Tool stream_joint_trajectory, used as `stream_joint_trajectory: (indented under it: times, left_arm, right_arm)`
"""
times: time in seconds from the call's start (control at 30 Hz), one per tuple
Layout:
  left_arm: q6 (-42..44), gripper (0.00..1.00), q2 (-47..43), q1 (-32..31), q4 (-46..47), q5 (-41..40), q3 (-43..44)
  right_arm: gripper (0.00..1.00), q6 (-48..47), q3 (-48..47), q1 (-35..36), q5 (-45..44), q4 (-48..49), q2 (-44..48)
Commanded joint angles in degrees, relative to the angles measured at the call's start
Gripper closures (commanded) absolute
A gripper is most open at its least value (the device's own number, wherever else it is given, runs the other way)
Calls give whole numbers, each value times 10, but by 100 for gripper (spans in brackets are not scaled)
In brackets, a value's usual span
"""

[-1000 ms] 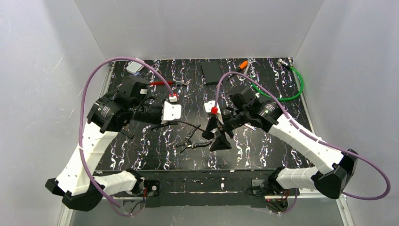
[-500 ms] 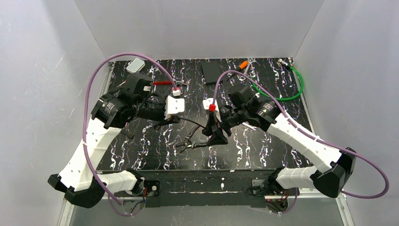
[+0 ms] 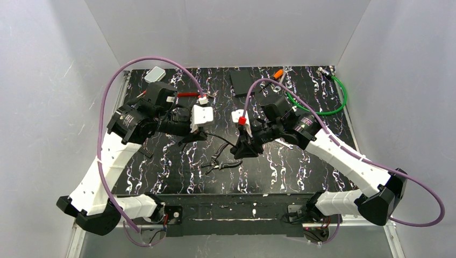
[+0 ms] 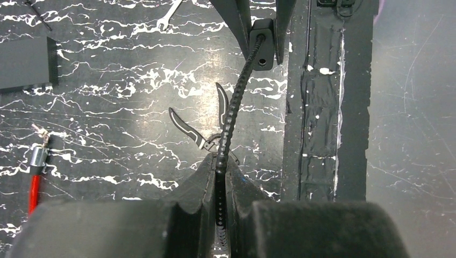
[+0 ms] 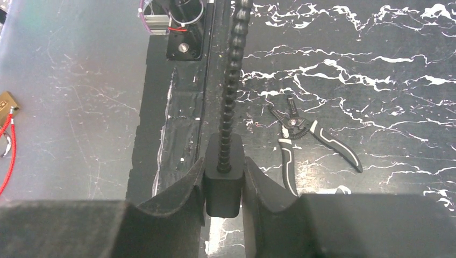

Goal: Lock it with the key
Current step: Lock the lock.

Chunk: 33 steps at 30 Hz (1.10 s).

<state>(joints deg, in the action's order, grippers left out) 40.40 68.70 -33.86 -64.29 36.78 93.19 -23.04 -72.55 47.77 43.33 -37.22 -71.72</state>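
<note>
Right gripper [image 5: 223, 174] is clamped on the black lock body [image 5: 222, 196], fingers flush against both sides. Left gripper [image 4: 219, 180] is pinched tight on the ribbed cable [image 4: 232, 110]. The cable spans between the two grippers, above the middle of the table [image 4: 107, 86]. Pliers [image 4: 185, 124] lie on the table below it.

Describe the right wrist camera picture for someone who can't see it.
The right gripper clamps a small black lock block from both sides, with a ribbed black cable running straight up from it. Pliers lie on the black marbled table to the right.
</note>
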Motion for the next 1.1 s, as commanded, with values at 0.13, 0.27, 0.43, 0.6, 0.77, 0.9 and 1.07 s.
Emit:
stream_joint_trajectory:
  times: [0.13,0.27,0.43,0.6,0.77,0.9,1.07]
  left_arm:
    - [-68,81,-20,1,2,1,-17]
    - [-40,67,-39,17,-33,-8,-37]
    - [20,61,-29,45,-103,-48,-8]
    - [98,61,-11,54,-158,-93,8]
    - [128,61,-2,54,-177,-102,-11]
    - [129,61,0,54,-165,-97,-27]
    - [123,60,1,53,-143,-77,-41]
  right_arm:
    - [99,-2,-16,-2,-49,14,17]
    - [99,-22,-12,-10,-69,-11,26]
    - [99,-35,0,-13,-75,-39,31]
    - [99,-45,3,-14,-82,-48,31]
    - [99,-46,0,-14,-81,-48,30]
    - [99,-46,-3,-14,-78,-48,30]
    - [99,-47,-5,-14,-72,-49,30]
